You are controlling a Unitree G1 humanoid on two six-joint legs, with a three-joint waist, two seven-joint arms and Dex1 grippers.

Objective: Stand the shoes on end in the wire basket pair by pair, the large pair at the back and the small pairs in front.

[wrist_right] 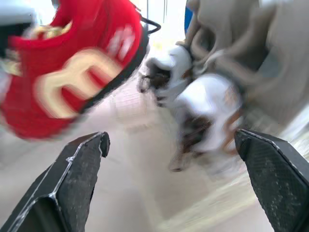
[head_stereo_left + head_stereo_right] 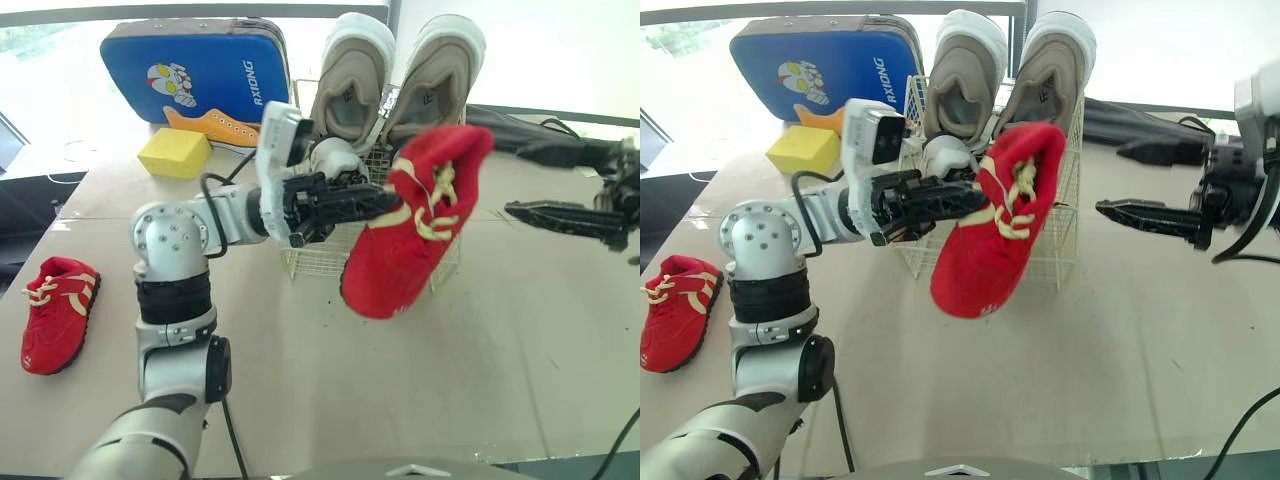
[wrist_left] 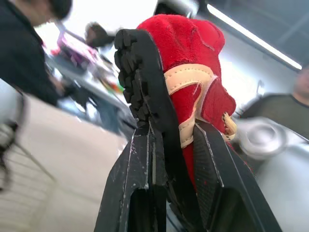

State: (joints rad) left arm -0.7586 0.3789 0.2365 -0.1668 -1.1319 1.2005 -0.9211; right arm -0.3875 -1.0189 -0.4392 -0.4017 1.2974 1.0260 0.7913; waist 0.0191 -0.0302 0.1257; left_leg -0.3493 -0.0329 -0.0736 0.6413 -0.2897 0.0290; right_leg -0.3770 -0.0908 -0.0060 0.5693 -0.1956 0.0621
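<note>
My left gripper [image 2: 385,203] is shut on a small red shoe [image 2: 415,225] with cream laces, holding it in the air in front of the wire basket [image 2: 330,260]. In the left wrist view the fingers [image 3: 145,159] clamp the red shoe's [image 3: 193,72] sole and side. A pair of large tan shoes [image 2: 395,85] stands on end at the back of the basket. The second red shoe [image 2: 58,312] lies on the table at the left. My right gripper [image 2: 555,218] hangs open to the right of the basket, holding nothing; its view faces the held red shoe [image 1: 72,67] and the tan shoes [image 1: 241,63].
A blue cartoon-printed case [image 2: 195,72] leans at the back left with a yellow sponge block [image 2: 175,152] in front of it. A dark bag [image 2: 530,130] lies at the back right. The wooden table [image 2: 400,400] is bare in front. People stand in the left wrist view's background.
</note>
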